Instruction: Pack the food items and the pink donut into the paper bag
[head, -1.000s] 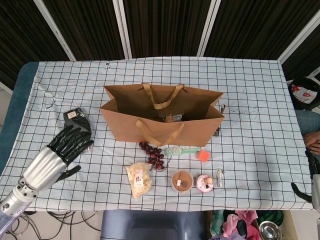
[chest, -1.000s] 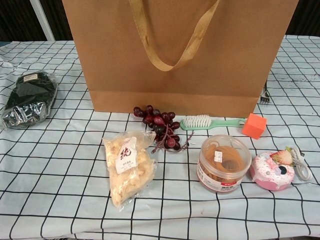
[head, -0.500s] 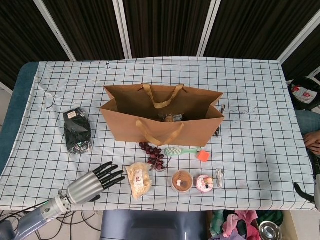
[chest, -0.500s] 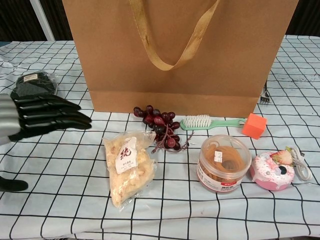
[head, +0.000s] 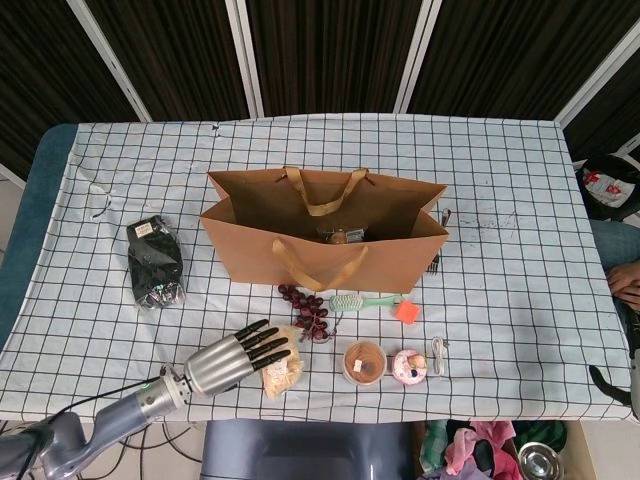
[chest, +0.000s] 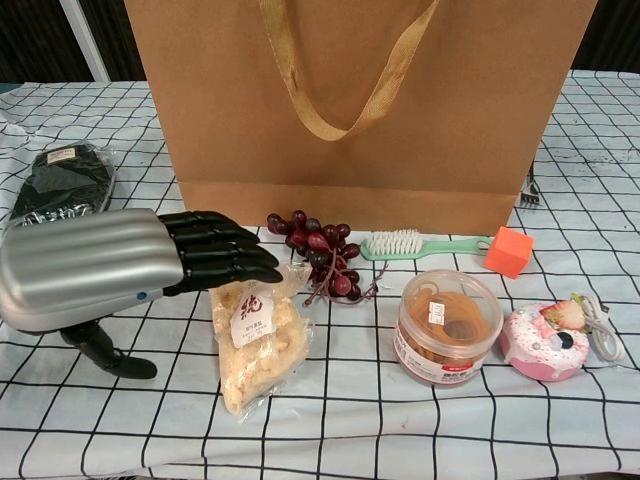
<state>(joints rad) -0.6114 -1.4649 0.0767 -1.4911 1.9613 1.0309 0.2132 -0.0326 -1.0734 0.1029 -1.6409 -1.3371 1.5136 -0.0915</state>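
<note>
Sweeping in from the desk's left side past the black packet (head: 155, 262), you are bringing your left hand (head: 238, 359), fingers extended and holding nothing, over the clear snack packet (chest: 255, 338) lying before the paper bag (head: 325, 240); the pink donut (chest: 545, 340) is waiting farther right.

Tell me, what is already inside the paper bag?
In the head view, the open paper bag shows one small brown item with a pale label at its bottom. What it is cannot be told. The near wall covers the rest of the floor.
</note>
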